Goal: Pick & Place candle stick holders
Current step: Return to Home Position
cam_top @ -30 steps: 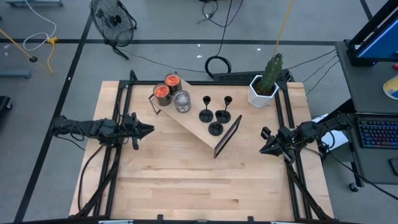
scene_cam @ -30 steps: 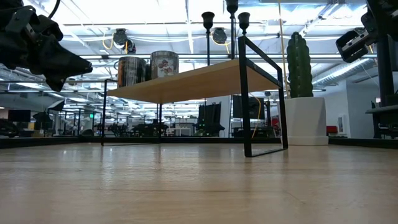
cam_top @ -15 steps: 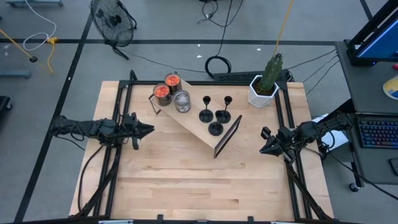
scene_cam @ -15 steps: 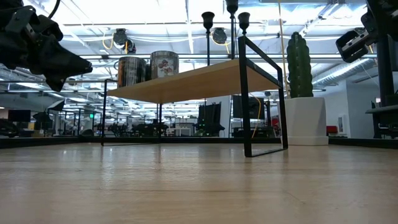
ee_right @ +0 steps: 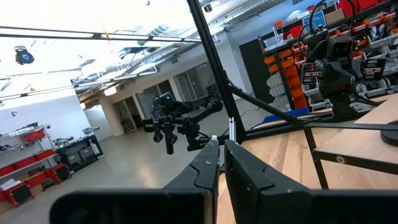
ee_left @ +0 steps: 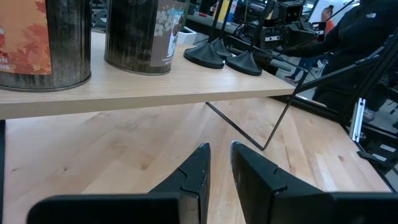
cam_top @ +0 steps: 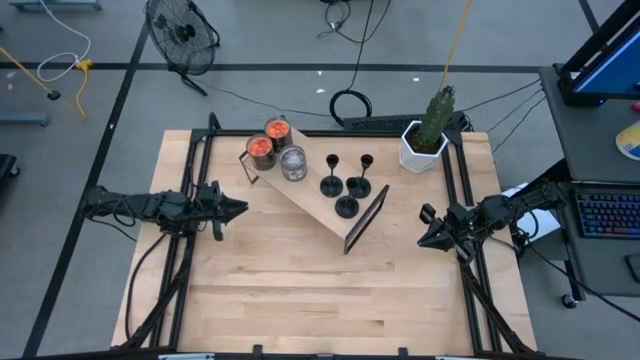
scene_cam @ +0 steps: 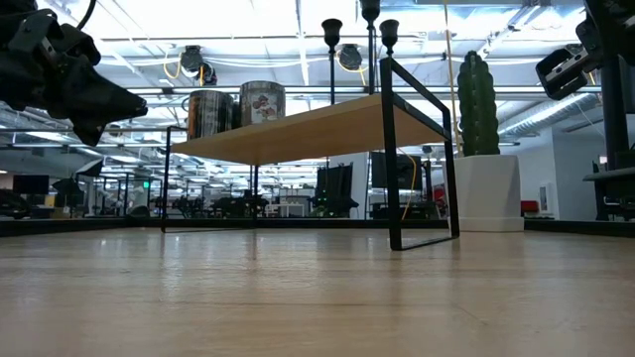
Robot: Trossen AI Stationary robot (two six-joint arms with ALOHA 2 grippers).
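We see that nothing moved: left tool (cam_top: pixel 240 209) stays part open and right tool (cam_top: pixel 423 239) closed, both empty, the candle stick holders (cam_top: pixel 346 186) on the shelf (cam_top: pixel 318 208) between them, so the task seems finished.

Cups of candle stick holders (ee_left: pixel 204 57) cropped.

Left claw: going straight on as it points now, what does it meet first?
Probably the near edge of the shelf board; the left claw sits about level with it. It might pass just under; height is unclear.
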